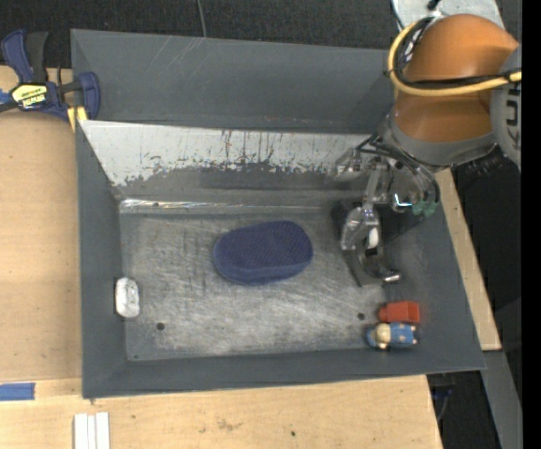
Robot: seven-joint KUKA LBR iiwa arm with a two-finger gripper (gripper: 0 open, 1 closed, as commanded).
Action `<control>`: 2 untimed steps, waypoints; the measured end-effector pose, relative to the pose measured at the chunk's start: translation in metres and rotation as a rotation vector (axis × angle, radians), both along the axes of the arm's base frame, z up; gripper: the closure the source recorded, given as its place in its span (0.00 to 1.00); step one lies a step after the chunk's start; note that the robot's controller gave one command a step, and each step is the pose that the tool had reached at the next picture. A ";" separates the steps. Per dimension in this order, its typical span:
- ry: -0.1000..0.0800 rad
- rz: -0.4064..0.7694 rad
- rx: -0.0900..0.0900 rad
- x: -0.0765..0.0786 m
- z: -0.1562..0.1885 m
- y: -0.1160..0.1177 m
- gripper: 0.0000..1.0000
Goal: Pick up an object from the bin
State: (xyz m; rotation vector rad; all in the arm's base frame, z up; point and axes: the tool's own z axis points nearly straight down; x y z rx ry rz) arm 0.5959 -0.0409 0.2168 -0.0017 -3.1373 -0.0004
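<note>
- Your end effector (369, 251) hangs low over the floor of the bin (252, 82), on the arm's side. Whether it is open or closed you cannot tell from this angle, and nothing can be seen gripped in it.
- Nearest to it is a small toy (394, 327) in red, blue and yellow. It lies just beyond the end effector toward the bin's front wall, tucked near the corner.
- Farther off, on the side away from the arm, a blue oval pad (262, 251) lies flat on the middle of the floor with open room all round it.
- Well beyond the pad, at the far end from the end effector, sits a small white lump (126, 297).
- The toy looks hard, light and smooth, so expect it to slip or skid. Close across its narrow body, not its rounded head.
- The pad looks soft and light, with a textured top that should grip well. Take it across its short width and press down so that it bunches.
- Mind the sloping side wall (444, 279) close behind the end effector. The toy leaves you little clearance from that wall and the front one, so come straight down on it.
- Toward the pad the floor is bare, and that way you can move freely.
</note>
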 end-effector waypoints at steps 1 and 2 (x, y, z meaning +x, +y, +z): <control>-0.001 0.280 0.000 0.009 -0.130 0.075 0.00; -0.006 0.277 0.000 0.010 -0.127 0.074 1.00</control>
